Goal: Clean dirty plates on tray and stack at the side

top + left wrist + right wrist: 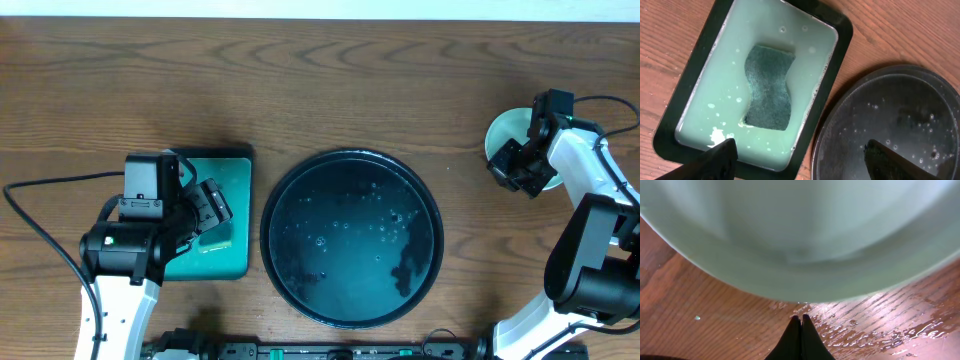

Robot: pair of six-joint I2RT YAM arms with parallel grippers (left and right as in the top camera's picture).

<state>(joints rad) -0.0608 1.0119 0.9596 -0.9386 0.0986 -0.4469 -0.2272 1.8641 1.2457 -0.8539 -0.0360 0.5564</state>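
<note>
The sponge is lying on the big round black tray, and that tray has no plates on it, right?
Not quite. The sponge lies in the small green rectangular tray of soapy water, beside the black tray, not on it. The left wrist view shows this plainly. The rest is right.

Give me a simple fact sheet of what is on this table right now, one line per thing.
black tray: centre of the table, wet, no plates on it
pale plate: far right on the table, off the black tray; how many are stacked cannot be told
teal tray: left of the black tray, holding pale bubbly liquid
sponge: lying in the teal tray
left fingers: open, empty, above the teal tray
right fingers: shut, empty, by the plate's rim
table: wood, wet near the plate
</note>
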